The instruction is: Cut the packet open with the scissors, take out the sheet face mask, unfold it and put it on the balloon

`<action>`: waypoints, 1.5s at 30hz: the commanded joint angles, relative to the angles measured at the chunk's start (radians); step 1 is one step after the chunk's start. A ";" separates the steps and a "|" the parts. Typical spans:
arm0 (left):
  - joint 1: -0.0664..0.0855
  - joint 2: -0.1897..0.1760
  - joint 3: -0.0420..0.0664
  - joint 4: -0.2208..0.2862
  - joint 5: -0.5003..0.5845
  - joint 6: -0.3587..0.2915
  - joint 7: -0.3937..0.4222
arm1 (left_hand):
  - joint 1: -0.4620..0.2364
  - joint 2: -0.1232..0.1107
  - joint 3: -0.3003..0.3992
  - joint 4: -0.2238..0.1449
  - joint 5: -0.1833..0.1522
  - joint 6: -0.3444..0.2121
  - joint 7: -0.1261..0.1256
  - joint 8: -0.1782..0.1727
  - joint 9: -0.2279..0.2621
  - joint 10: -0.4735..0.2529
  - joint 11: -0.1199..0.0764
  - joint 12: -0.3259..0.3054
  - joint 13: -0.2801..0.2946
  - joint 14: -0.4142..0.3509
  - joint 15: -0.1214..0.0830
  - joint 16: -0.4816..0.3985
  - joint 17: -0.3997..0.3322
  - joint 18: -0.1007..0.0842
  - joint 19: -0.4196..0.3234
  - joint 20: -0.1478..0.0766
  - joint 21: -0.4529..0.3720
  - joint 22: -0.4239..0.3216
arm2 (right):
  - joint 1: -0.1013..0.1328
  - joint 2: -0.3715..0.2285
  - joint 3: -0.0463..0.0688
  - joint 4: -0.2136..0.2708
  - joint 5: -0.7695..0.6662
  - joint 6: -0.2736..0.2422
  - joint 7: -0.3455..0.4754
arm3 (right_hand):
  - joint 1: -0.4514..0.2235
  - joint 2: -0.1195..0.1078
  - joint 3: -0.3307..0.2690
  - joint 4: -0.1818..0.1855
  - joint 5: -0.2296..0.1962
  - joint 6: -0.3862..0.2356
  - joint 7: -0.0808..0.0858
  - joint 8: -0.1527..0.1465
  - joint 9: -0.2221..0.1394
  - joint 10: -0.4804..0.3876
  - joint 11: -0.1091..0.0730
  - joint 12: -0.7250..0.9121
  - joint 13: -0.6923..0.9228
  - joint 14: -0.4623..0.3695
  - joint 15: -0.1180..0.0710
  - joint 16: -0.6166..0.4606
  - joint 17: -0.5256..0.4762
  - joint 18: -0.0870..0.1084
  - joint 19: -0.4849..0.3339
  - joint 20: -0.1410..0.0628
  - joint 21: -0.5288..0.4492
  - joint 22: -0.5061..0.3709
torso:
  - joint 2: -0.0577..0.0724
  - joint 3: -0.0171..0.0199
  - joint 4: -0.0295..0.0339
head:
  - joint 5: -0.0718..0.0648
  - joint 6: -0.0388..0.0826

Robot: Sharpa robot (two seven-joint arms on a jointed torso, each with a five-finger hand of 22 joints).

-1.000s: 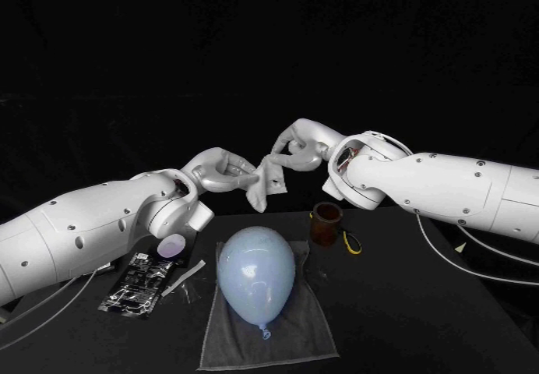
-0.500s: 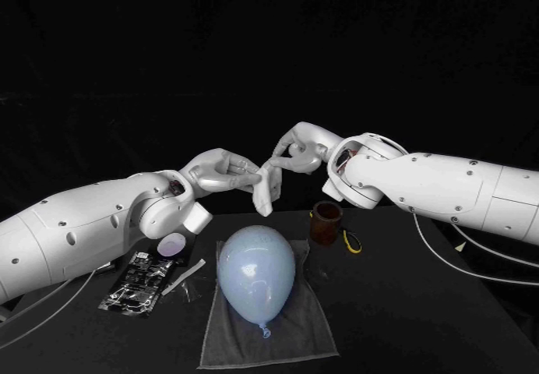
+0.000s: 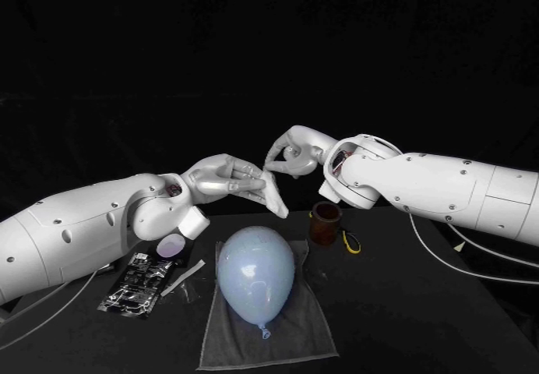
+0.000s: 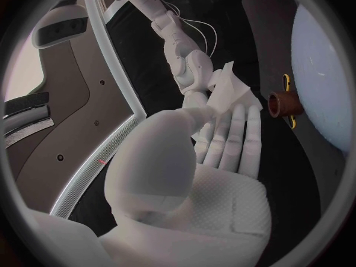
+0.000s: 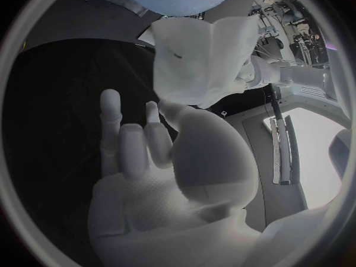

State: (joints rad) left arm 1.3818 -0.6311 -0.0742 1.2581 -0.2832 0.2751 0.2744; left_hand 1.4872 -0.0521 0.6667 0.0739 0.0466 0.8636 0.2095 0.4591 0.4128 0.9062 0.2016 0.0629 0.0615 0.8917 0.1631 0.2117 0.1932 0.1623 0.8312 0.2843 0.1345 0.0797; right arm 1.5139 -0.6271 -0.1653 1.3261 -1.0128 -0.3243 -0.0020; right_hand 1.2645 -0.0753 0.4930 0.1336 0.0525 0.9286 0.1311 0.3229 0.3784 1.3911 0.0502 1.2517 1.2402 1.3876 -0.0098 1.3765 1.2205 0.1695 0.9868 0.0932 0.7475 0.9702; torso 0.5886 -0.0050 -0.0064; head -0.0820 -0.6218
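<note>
Nearest you, the balloon [image 3: 256, 269] is lying on a towel [image 3: 297, 343] on the surface [image 3: 427, 312], with the packet [image 3: 140, 284] lying to its left. Beyond it a cup [image 3: 325, 222] is standing, scissors [image 3: 353, 241] lying just beside. Farther back, raised over the surface, your left hand [image 3: 228, 178] is pinching the folded mask [image 3: 273, 196] between thumb and fingers, and your right hand [image 3: 294, 154] is pinching its upper corner, other fingers spread.
</note>
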 commanded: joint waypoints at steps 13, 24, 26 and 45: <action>0.001 -0.005 0.002 0.002 0.039 0.045 0.005 | -0.004 0.003 0.005 -0.009 0.001 -0.011 -0.001 0.021 0.104 0.003 -0.008 0.004 0.001 0.006 -0.001 -0.001 0.000 0.010 0.007 0.001 0.002 0.001 | -0.003 -0.067 -0.001 0.045 0.103 -0.087 -0.010 | -0.016 -0.041 -0.057 0.045 -0.004 -0.057 0.033 -0.057 -0.024 -0.057 0.029 -0.084 -0.089 -0.050 0.027 -0.044 -0.073 0.005 -0.017 0.026 -0.050 -0.023 | 0.000 0.0002 -0.0003 | 0.001 0.003; 0.001 -0.013 0.001 0.008 0.032 -0.048 -0.014 | -0.006 -0.004 0.011 -0.015 0.001 -0.012 0.001 0.030 0.107 0.010 -0.010 0.007 0.002 0.013 -0.002 -0.004 0.000 0.013 0.014 0.000 0.007 0.003 | -0.024 -0.208 -0.001 0.267 0.079 -0.290 0.027 | 0.071 -0.012 -0.036 0.004 0.050 0.065 -0.024 0.007 0.004 0.116 -0.020 0.202 0.191 0.113 -0.016 0.123 0.187 -0.017 0.156 -0.004 0.135 0.112 | 0.000 -0.0007 -0.0003 | 0.006 0.002; 0.000 -0.015 0.001 0.009 0.029 -0.069 -0.019 | -0.008 -0.005 0.012 -0.015 0.001 -0.011 0.001 0.032 0.108 0.012 -0.010 0.007 0.002 0.015 -0.003 -0.005 0.000 0.014 0.016 0.000 0.008 0.003 | -0.034 -0.229 -0.001 0.309 0.051 -0.317 0.024 | 0.065 -0.019 -0.040 0.004 0.061 0.070 -0.027 0.009 0.005 0.129 -0.023 0.227 0.219 0.126 -0.019 0.137 0.214 -0.024 0.180 -0.008 0.170 0.139 | -0.001 -0.0006 -0.0013 | 0.008 0.004; -0.011 -0.026 -0.001 0.039 0.010 -0.216 -0.066 | -0.014 -0.014 0.015 -0.019 0.001 -0.008 0.003 0.039 0.108 0.021 -0.012 0.009 0.002 0.021 -0.004 -0.008 0.000 0.016 0.022 -0.002 0.014 0.006 | -0.131 -0.223 -0.001 0.418 -0.256 -0.447 -0.172 | -0.040 -0.116 -0.135 0.092 0.070 0.098 -0.032 0.002 -0.003 0.150 -0.027 0.266 0.265 0.152 -0.024 0.163 0.270 -0.037 0.226 -0.015 0.239 0.202 | 0.002 -0.0010 0.0017 | 0.013 0.009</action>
State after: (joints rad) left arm 1.3700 -0.6576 -0.0761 1.2928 -0.2679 0.0985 0.2157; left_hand 1.4761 -0.0635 0.6804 0.0604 0.0457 0.8548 0.2074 0.4874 0.4128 0.9189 0.1892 0.0666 0.0626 0.9046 0.1575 0.2079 0.1927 0.1612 0.8455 0.2842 0.1431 0.0842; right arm 1.3847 -0.8553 -0.1673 1.7473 -1.1753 -0.7239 -0.1000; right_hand 1.2265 -0.1843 0.3677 0.2241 0.1223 1.0198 0.0988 0.3287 0.3773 1.4685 0.0304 1.5202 1.3091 1.4686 -0.0268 1.5366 1.3104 0.1386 1.2077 0.0805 0.9855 1.1708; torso 0.5897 -0.0052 -0.0058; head -0.0688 -0.6112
